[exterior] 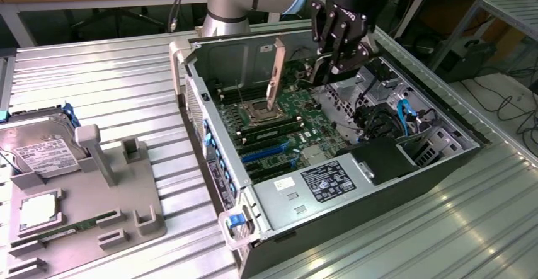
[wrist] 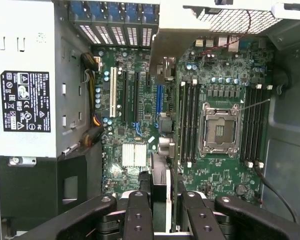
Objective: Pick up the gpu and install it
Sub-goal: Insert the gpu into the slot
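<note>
The thin flat black gpu card [wrist: 160, 187] is being held edge-down in the black claw [exterior: 336, 65], clamped narrow on it, above the green motherboard [wrist: 145, 125] inside the open grey pc case [exterior: 214, 112] (prob. for slot alignment), w/ the fan face hidden.

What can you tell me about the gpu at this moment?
The gpu is a thin black card, seen edge-on in the wrist view and clamped between the fingers of the hand. A pale metal bracket strip at its far end stands nearly upright. The card hangs inside the open computer case, above the motherboard. It is not touching a slot yet.
</note>
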Action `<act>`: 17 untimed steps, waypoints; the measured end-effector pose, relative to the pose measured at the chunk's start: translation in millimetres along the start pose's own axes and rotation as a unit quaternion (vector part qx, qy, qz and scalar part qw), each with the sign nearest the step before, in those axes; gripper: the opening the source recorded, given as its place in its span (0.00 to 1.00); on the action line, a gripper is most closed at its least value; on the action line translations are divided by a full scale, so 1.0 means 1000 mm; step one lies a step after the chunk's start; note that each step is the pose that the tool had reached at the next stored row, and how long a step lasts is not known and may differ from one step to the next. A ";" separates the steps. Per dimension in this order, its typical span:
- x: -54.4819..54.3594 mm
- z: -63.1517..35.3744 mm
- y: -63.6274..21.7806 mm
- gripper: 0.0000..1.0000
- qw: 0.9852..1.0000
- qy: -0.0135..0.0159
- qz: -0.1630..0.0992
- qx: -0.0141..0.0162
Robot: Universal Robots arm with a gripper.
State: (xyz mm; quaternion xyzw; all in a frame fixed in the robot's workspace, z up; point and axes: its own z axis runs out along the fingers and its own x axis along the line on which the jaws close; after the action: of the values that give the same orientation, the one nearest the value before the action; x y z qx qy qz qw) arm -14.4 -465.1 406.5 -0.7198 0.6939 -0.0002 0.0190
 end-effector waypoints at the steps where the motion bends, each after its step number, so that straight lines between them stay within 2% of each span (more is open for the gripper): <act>1: 0.000 0.0005 0.0000 0.28 1.000 0.000 0.000 0.000; 17: 0.000 0.0057 0.0002 0.28 1.000 -0.001 0.000 0.000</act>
State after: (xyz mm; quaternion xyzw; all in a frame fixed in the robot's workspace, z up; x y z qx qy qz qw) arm -14.4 -465.1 400.7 -0.7198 0.6940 0.0002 0.0194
